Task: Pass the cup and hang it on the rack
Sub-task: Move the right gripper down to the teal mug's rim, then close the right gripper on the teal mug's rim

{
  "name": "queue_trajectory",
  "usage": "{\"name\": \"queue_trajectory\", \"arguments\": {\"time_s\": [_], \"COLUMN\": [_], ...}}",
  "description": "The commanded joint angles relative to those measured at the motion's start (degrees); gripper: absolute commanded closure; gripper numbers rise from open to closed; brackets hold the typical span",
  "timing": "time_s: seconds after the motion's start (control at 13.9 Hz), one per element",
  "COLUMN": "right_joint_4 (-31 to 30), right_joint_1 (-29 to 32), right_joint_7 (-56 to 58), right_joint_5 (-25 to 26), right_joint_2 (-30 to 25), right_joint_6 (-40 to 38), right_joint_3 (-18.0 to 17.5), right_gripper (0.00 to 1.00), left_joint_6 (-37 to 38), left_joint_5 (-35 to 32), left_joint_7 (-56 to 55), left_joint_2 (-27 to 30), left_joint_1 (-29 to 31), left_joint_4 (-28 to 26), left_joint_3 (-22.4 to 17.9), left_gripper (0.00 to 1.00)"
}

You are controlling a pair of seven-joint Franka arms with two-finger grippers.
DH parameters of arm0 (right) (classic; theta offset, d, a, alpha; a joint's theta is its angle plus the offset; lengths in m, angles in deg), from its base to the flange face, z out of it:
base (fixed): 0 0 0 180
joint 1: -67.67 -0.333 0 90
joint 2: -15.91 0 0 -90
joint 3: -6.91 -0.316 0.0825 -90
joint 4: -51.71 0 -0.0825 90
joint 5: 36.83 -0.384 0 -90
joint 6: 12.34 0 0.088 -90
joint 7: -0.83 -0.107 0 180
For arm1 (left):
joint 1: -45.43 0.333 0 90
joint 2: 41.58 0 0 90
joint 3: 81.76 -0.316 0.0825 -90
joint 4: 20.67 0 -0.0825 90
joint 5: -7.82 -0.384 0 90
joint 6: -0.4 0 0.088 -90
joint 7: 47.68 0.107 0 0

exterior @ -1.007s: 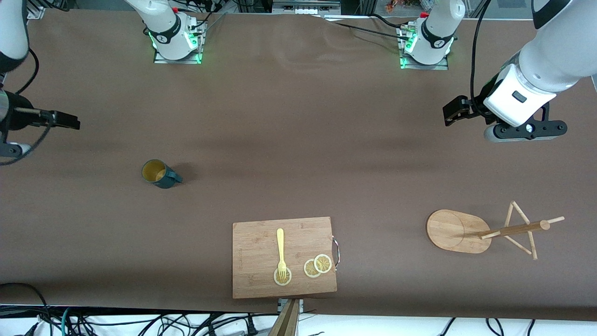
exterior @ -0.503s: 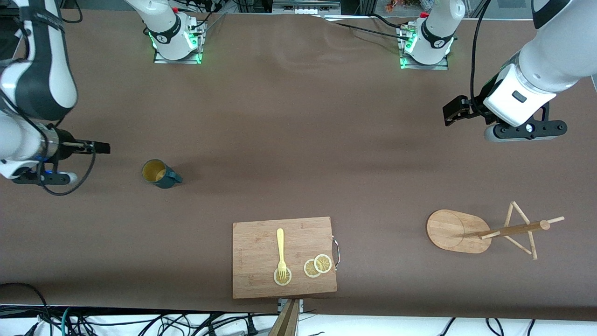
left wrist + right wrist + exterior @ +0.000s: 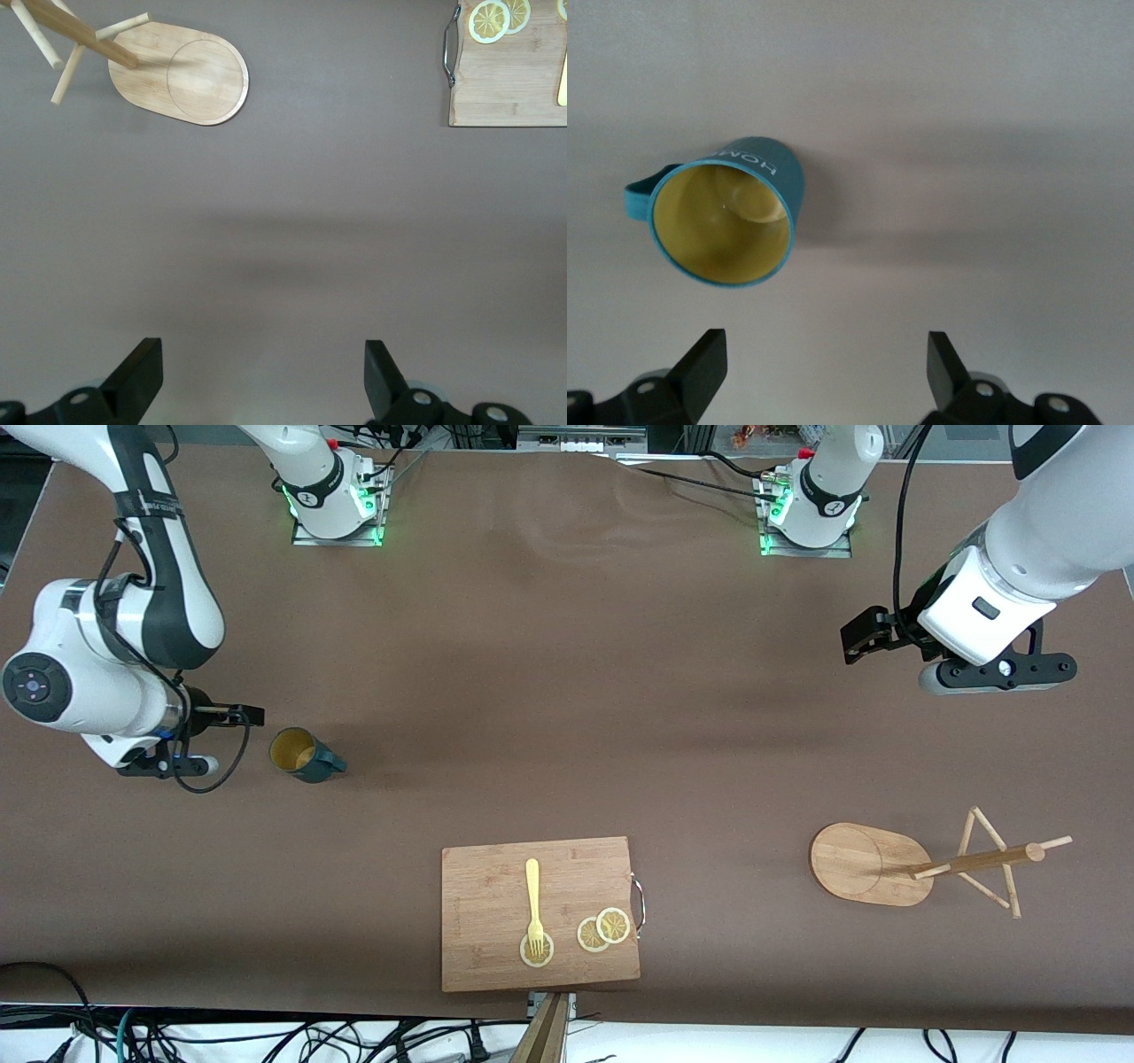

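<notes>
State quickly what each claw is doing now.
Left claw: open, holding nothing, over bare table.
Right claw: open, holding nothing, beside the cup.

Lighting was pretty even and bright from overhead, so the brown table only picked up soft, blurry shadow bands across its middle plus a small dark patch next to the cup, and the bases threw a little green LED glow. The right wrist view looked washed out and pale, with a mild shine inside the cup and fuzzy shadow streaks beside it. The left wrist view was dimmer and grayer, its own fingers soft and dark at the picture's edge.
</notes>
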Motion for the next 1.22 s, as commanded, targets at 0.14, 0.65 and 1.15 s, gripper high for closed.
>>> {"name": "queue_trajectory", "arguments": {"time_s": [0.14,0.65,1.15], "right_joint_4": [-5.24,-8.5,-8.5], "right_joint_1": [0.31,0.31,-0.31], "right_joint_7": [-0.16,-0.16,-0.16], "right_joint_5": [-0.89,-2.29,-3.17], "right_joint_2": [-0.7,1.49,3.96], "right_joint_6": [9.39,18.64,23.21], "right_joint_3": [-0.28,-0.55,-0.55], "right_gripper": [0.0,0.0,0.0], "left_joint_6": [0.45,1.15,0.71], "left_joint_5": [0.02,-0.07,-0.24], "left_joint_7": [0.03,0.12,0.3], "left_joint_2": [-0.22,-0.22,-0.22], "left_joint_1": [-0.09,-0.18,-0.35], "left_joint_4": [1.06,0.79,0.62], "left_joint_3": [0.15,0.32,0.32], "left_gripper": [0.0,0.0,0.0]}}
